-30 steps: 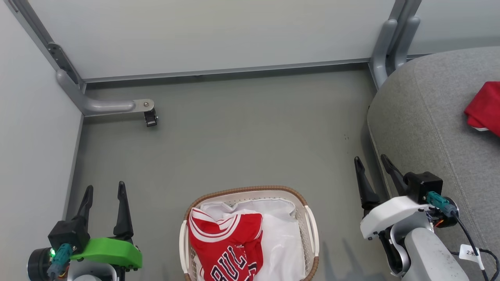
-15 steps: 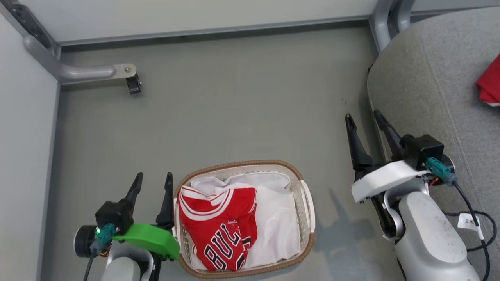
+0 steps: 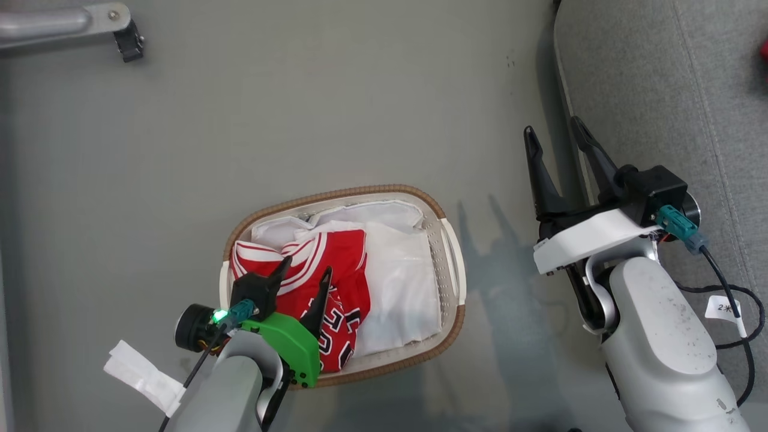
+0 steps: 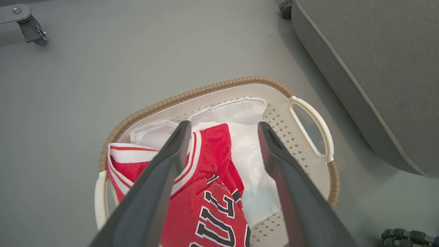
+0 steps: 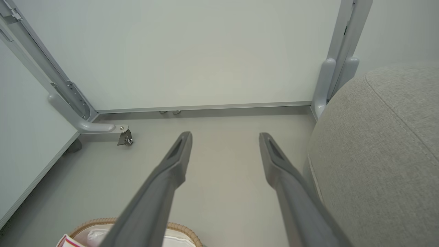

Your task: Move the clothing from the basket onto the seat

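The left claw (image 3: pixel 307 267) hangs with its two dark fingers spread wide and nothing between them, poised just above the near left part of the basket (image 3: pixel 336 193). In the left wrist view its tips frame the red jersey (image 4: pixel 212 145) without touching it. The jersey (image 3: pixel 342 252), with its white-striped edges and black-and-white lettering, lies crumpled in the left half of the basket on top of the plain white cloth (image 3: pixel 402 270), which fills the right half. The basket stands on the grey floor (image 3: pixel 300 108), and the seat (image 3: pixel 660 90) runs along the floor's right edge. The right claw (image 3: pixel 552 127) is likewise open and empty, held beside the seat's near edge, well apart from the basket and pointing at the far wall. At the far right edge of the head view a small patch of red (image 3: pixel 764 51) shows on the seat; it may be the shorts, but too little is visible to be sure. As I judge it, one garment is probably across. The jersey is not yet gripped, so grasp, lift and carry all remain.
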Tool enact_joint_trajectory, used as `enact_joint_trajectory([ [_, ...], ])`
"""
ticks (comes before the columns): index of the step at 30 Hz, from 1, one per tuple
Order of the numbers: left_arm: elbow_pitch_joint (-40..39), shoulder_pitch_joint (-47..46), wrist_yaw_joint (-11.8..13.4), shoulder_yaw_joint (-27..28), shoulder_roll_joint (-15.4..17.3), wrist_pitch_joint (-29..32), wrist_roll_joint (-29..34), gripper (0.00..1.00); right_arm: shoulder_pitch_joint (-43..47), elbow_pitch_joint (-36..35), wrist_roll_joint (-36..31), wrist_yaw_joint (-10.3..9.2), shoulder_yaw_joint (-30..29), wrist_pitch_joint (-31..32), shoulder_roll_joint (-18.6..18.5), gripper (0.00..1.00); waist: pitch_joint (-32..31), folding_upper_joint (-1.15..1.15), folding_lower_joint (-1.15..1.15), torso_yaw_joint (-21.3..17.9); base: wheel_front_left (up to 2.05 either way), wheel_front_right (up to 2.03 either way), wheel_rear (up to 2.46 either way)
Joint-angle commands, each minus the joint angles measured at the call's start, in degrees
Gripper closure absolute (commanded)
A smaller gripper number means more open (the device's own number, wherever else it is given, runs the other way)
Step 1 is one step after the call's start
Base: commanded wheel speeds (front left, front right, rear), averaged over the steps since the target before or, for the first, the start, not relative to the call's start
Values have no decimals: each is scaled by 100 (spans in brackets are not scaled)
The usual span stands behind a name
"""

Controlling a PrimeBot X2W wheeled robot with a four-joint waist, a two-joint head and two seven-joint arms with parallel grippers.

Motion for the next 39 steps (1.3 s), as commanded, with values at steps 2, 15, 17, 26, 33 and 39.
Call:
enact_joint_trajectory([
  [2,272,-280,-14,-175,67,-3,-107,0,-172,-25,-31,-8,26,-28,-16,0,549,0,0,-218,0,0,0],
  [15,1765,-1324,-14,-851,236,-3,-1,0,-386,-78,33,-8,175,-28,-17,0,1124,0,0,-309,0,0,0],
  [17,1973,-1526,-13,-948,231,-3,50,0,-434,-102,39,-8,199,-28,-16,0,1199,0,0,-327,0,0,0],
  [26,2742,-2287,56,-1519,139,126,577,0,-477,-159,113,-8,265,-28,-16,0,1545,0,0,-415,0,0,0],
  [33,2951,-2662,234,-1878,155,711,884,0,-539,-158,222,-8,377,-28,-17,0,1746,0,0,-549,0,0,0],
  [39,3002,-2840,297,-2028,248,1291,982,0,-577,-188,354,-8,467,-28,-16,0,1907,0,0,-681,0,0,0],
])
